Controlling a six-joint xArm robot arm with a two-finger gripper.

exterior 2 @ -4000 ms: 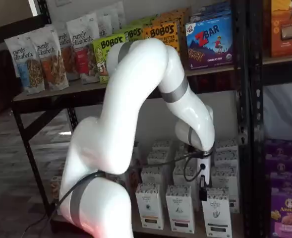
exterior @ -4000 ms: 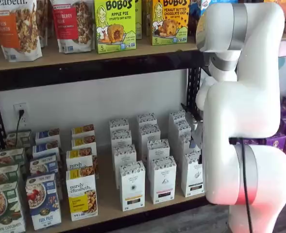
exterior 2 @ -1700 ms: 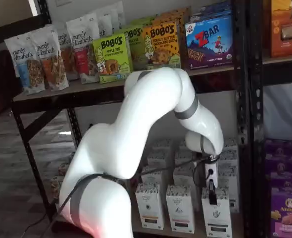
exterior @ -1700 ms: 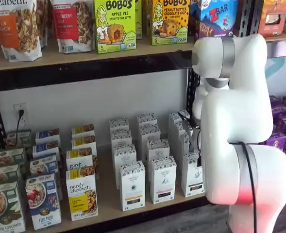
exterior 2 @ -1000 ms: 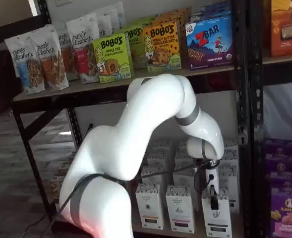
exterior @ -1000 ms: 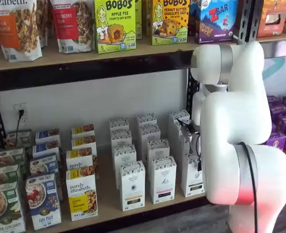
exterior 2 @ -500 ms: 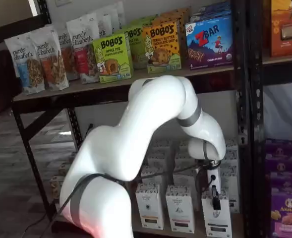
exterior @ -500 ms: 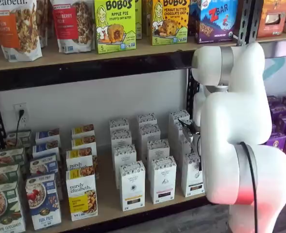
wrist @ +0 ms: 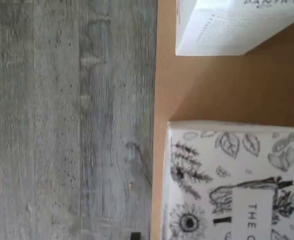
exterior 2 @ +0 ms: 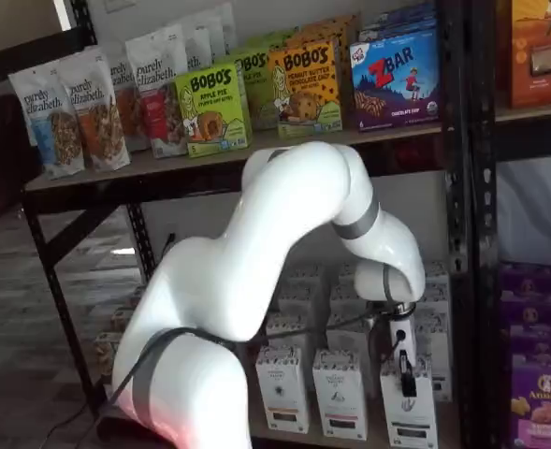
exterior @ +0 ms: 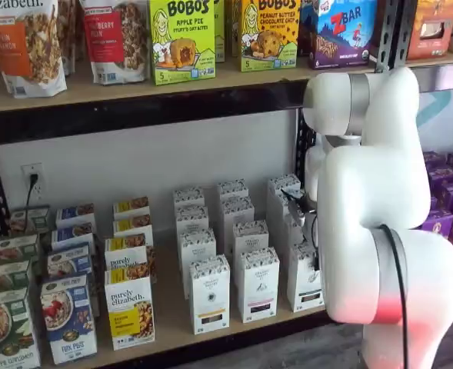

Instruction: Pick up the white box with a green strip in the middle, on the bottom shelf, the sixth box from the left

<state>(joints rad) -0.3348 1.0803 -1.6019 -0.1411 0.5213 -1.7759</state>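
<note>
1. Tall slim white carton w/ dark-speckled patterned top (the white box) (exterior 2: 407, 412): front of rightmost column on the pale wood bottom shelf (exterior: 168, 319), upright, by the black perforated upright (exterior 2: 467, 281). In the other shelf view (exterior: 304, 278), partly behind the arm. Wrist view shows a botanical-print top (wrist: 236, 185) at the board's front edge, prob. this box.
2. Gripper (exterior 2: 407, 379): white body, black fingers down around the box's sides. Fingers seen side-on; gap cannot be told.
3. Neighbours: like white carton (exterior 2: 340, 394) just beside; same-make cartons behind, close.
4. Surround: grey plank floor (wrist: 67, 120) below the shelf lip; no counter.
5. Risks (judgement): fingers closing off-centre could tip the slim box fwd off the lip; too wide a spread could nudge the neighbour; shallow grip may slip on lift.
</note>
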